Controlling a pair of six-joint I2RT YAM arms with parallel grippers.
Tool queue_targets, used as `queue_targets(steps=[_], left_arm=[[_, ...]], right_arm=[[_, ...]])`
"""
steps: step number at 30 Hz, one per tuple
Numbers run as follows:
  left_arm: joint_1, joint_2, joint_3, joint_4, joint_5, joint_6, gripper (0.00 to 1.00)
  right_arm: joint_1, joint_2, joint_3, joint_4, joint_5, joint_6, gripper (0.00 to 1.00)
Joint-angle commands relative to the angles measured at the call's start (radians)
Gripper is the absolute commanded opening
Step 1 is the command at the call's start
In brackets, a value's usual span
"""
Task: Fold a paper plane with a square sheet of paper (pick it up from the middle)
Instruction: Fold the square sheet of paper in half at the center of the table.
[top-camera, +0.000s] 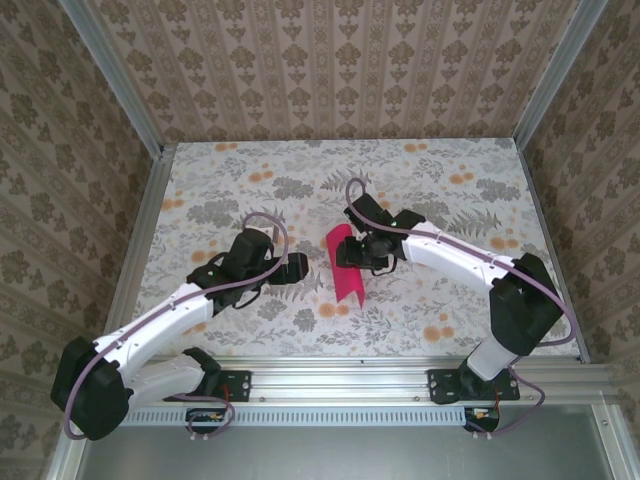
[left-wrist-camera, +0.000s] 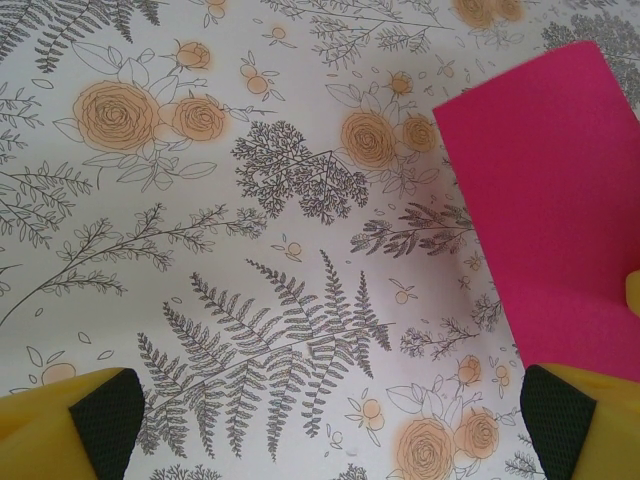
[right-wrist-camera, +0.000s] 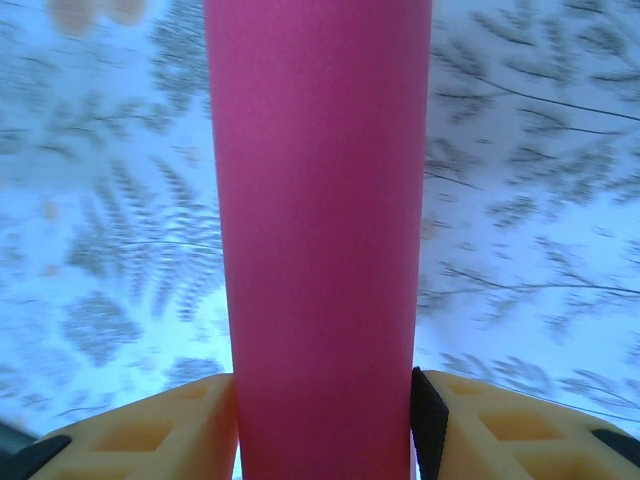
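Note:
The square sheet of paper (top-camera: 349, 272) is magenta-pink and lies mid-table, its whole length curled up into an arch. My right gripper (top-camera: 359, 250) is shut on that arch from the right. In the right wrist view the paper (right-wrist-camera: 320, 200) bulges as a tall rounded band between the yellow fingers (right-wrist-camera: 170, 430), which press on both its sides at my right gripper (right-wrist-camera: 322, 425). My left gripper (top-camera: 297, 266) stands open just left of the sheet. In the left wrist view the paper (left-wrist-camera: 545, 190) is curled up at the right, past my left gripper (left-wrist-camera: 335, 425), whose jaws hold nothing.
A floral tablecloth (top-camera: 250, 190) covers the table. Aluminium rails (top-camera: 140, 250) border it left and right, with patterned walls (top-camera: 330, 70) behind. The arm bases sit on the near rail (top-camera: 340, 385).

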Motion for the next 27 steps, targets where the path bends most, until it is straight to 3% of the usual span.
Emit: queue_targets(steps=[1,9,19,22,27], left_arm=[[0.008,-0.023,0.016,-0.009,-0.014,-0.014,1.00],[0.009,-0.033,0.012,0.008,0.034,-0.020,1.00],[-0.002,0.018,0.013,0.063,0.106,-0.037,1.00],[-0.011,0.043,0.025,0.068,0.123,-0.032,1.00],[-0.018,0.083,0.039,0.070,0.143,-0.038,0.99]], right_arm=[[-0.005,-0.030,-0.053,0.200,-0.162,0.088,0.49],[-0.047,0.035,-0.188,0.392,-0.175,0.167,0.49],[-0.084,0.035,-0.310,0.349,-0.094,0.118,0.57],[-0.088,0.022,-0.322,0.328,-0.108,0.080,0.63],[-0.093,0.020,-0.311,0.240,-0.104,-0.001,0.64]])
